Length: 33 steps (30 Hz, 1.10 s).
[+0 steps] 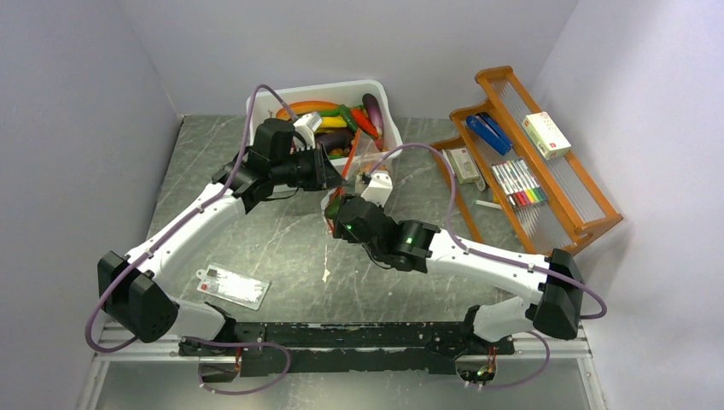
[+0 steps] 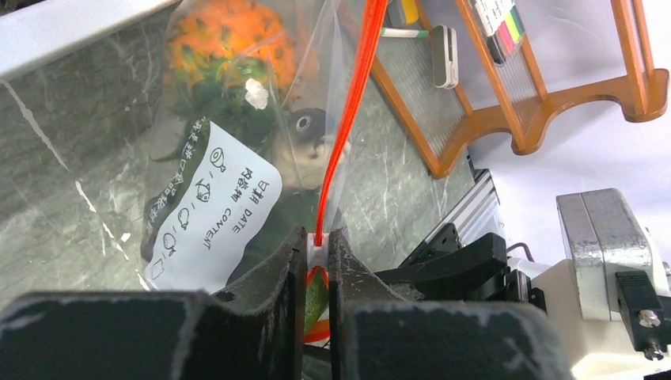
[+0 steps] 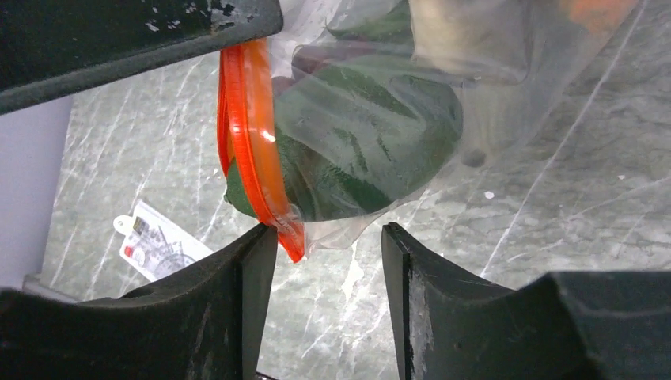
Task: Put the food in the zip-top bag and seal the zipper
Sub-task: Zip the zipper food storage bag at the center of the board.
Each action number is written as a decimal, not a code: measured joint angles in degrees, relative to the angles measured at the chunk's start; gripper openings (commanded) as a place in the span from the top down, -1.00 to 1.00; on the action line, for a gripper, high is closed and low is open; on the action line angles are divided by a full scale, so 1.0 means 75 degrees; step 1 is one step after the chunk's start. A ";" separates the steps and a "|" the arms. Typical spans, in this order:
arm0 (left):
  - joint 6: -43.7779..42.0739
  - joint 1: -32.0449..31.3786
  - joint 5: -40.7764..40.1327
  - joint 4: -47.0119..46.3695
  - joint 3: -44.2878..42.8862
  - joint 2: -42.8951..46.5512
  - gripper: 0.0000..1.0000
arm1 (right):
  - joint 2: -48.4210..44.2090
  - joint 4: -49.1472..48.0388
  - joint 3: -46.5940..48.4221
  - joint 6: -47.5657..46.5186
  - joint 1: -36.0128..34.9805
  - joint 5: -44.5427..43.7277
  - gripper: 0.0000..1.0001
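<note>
1. Presently the left jaws are pressed together on the zipper's white slider. The zip-top bag (image 2: 210, 210) hangs from that pinch between the arms, with the pineapple (image 2: 229, 39) and green piece (image 3: 356, 150) inside.
2. The right jaws stand spread either side of the bag's far corner, gripping nothing. If they close off the strip, they would only crease plastic and seal nothing.
3. The strip looks parted there, so a hard tug could slip the left pinch and drop the bag onto the counter (image 3: 554, 206).

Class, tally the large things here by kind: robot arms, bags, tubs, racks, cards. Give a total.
Black-and-white robot arms: 2
Clear plastic zip-top bag: 1
White plastic tub: 1
Orange wooden rack: 1
Flat white card: 1
Total: 6
</note>
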<state>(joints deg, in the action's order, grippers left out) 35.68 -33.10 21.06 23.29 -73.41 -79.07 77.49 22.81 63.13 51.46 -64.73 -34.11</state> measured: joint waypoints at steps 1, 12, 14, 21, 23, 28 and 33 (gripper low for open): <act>0.0020 0.0000 0.0003 -0.0023 0.0012 0.0000 0.86 | 0.0003 0.0023 0.0000 0.0015 0.0000 -0.0070 0.06; 0.0192 0.0000 0.0032 -0.0280 0.0353 0.0189 0.86 | -0.0163 -0.0289 -0.0519 -0.0099 0.0332 -0.0332 1.00; 0.0230 -0.0009 0.0061 -0.0347 0.0405 0.0198 0.86 | -0.0606 -0.0469 -0.0836 -0.0452 0.0408 -0.0125 1.00; 0.0417 0.0015 0.0169 -0.0927 0.0408 0.0201 0.86 | -0.1920 -0.0373 0.0204 -0.1775 0.0807 0.1271 1.00; 0.0452 0.0012 0.0227 -0.1020 0.0370 0.0201 0.86 | -0.2075 -0.0749 0.0003 -0.1851 0.0927 0.1853 1.00; 0.0411 0.0000 0.0219 -0.0947 0.0280 0.0160 0.86 | -0.1612 -0.0656 0.0052 -0.2025 0.1037 0.2844 1.00; 0.0326 0.0023 0.0213 -0.0973 -0.0096 0.0035 0.86 | -0.1472 -0.0618 0.0154 -0.2212 0.1218 0.3177 1.00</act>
<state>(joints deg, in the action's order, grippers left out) 38.13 -32.93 22.65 15.99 -74.13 -78.81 66.46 18.17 64.29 34.87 -55.59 -10.28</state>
